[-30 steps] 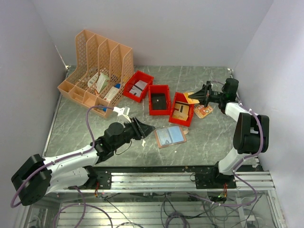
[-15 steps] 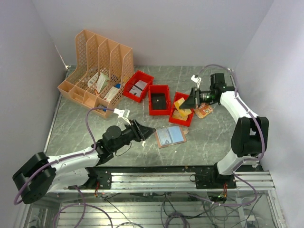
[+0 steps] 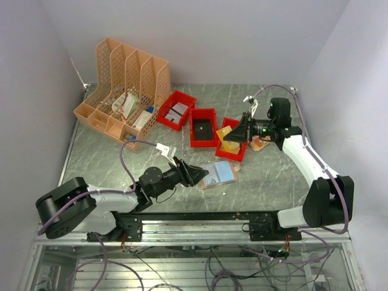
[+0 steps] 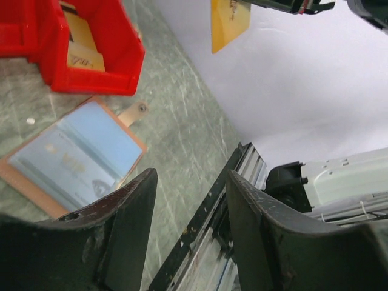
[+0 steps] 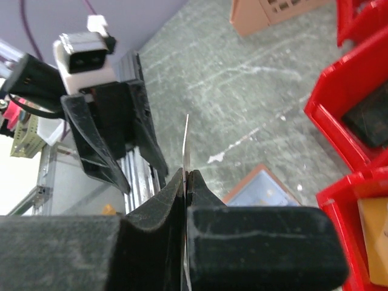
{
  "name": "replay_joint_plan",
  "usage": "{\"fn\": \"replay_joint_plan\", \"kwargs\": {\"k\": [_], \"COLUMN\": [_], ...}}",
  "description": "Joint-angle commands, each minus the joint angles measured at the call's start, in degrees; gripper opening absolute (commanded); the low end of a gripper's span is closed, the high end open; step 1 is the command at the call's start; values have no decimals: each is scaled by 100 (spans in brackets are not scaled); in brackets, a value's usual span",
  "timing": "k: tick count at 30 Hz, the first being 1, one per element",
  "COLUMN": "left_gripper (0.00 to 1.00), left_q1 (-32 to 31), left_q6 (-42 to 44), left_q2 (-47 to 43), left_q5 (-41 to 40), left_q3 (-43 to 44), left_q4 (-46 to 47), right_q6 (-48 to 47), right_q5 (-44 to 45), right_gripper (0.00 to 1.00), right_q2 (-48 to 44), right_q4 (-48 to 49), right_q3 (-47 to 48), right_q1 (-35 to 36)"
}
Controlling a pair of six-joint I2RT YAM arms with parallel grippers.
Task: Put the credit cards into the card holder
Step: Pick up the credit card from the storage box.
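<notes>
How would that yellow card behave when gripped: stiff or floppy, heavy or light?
Probably stiff: pinched near one end by the right end effector, the yellow card shows no sag. Likely light: edge-on it is a thin line. Being so thin and smooth-looking, it might slip if bumped.

Red bin (image 3: 235, 153) behind card holder (image 3: 219, 174), left tool (image 3: 199, 175) beside.

My bench (image 3: 276, 176) has a grey-green marbled top, evenly lit. Plain pale walls (image 3: 242, 36) rise behind it and on both its sides. An aluminium rail (image 3: 200, 227) runs along its near edge, with tangled cables (image 3: 218, 270) below.
</notes>
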Motion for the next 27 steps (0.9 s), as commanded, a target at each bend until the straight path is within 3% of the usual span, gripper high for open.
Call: {"fn": "replay_joint_plan", "kwargs": {"k": [1, 5, 10, 15, 20, 22, 27], "left_gripper": [63, 64, 68, 67, 66, 63, 40], "left_q1": [-89, -135, -156, -153, -156, -152, -146], "left_q6": [213, 175, 28, -205, -304, -388, -522], "left_q2": [298, 445, 619, 761, 881, 968, 1204], "left_q5": [-347, -312, -418, -551, -580, -552, -450], "left_q3": [490, 1012, 1352, 1668, 1858, 1896, 1996], "left_q4": [1075, 864, 935, 599, 668, 850, 1213], "right_q6": [1647, 3081, 4152, 5601, 6000, 6025, 6070], "right_q5": [-295, -593, -743, -842, -807, -817, -833], "right_gripper": [0, 0, 0, 0, 0, 0, 0], "right_q2": [-169, -223, -287, -283, -264, -264, -265], "right_q4": [1518, 2862, 3934, 5604, 6120, 6129, 6152], "right_q3": [-33, -463, -722, -1029, -1151, -1142, -1137], "right_q1": [135, 163, 184, 232, 336, 387, 444]}}
